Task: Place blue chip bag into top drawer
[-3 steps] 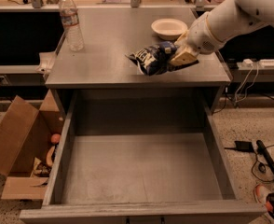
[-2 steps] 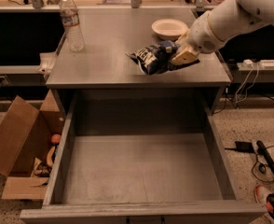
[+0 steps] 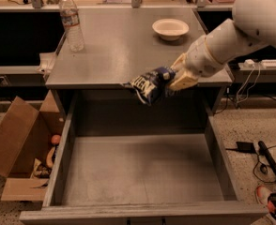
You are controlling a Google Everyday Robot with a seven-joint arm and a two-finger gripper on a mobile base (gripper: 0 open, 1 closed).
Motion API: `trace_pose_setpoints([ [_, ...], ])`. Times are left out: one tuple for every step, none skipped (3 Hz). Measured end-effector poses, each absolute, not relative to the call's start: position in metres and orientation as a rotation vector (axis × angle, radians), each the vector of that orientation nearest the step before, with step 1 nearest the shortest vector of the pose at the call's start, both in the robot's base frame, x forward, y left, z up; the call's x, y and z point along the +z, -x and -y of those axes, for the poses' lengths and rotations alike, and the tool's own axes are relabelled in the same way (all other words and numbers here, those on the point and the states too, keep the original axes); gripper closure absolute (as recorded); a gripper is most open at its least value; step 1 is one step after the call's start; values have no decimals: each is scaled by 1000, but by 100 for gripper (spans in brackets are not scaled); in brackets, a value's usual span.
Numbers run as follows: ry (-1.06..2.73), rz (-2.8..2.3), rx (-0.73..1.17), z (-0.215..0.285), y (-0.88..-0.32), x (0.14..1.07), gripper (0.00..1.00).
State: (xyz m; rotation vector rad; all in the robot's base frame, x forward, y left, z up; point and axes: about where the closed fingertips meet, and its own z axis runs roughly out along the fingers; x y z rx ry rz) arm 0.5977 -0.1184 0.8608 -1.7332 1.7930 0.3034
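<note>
**A:** How do things stand at the top drawer [image 3: 142, 172]?

**B:** It's pulled out, with nothing inside. The gripper [image 3: 172, 81] hangs above its back edge, pinched tight on one end of the blue chip bag [image 3: 149, 84], which dangles there.

**A:** Risk?

**B:** Let go here, I'd judge the bag could snag on the drawer's rear wall.

**A:** Other containers?

**B:** Left of the drawer is a cardboard box [image 3: 11, 139] holding orange and yellow bits. Beyond the drawer is a white bowl [image 3: 170, 29], seemingly empty.

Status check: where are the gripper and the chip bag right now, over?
Gripper shut on blue chip bag, at the table front edge, over the drawer's rear. Top drawer open, floor bare. Nothing in the way.
</note>
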Motion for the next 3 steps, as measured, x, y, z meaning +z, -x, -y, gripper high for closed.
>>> trace_pose_setpoints([
  [1829,-1783,390,110,-554,834,100],
  [1912,-1866,500,112,-516,778,100],
  [1912,-1866,500,112,-516,778,100],
])
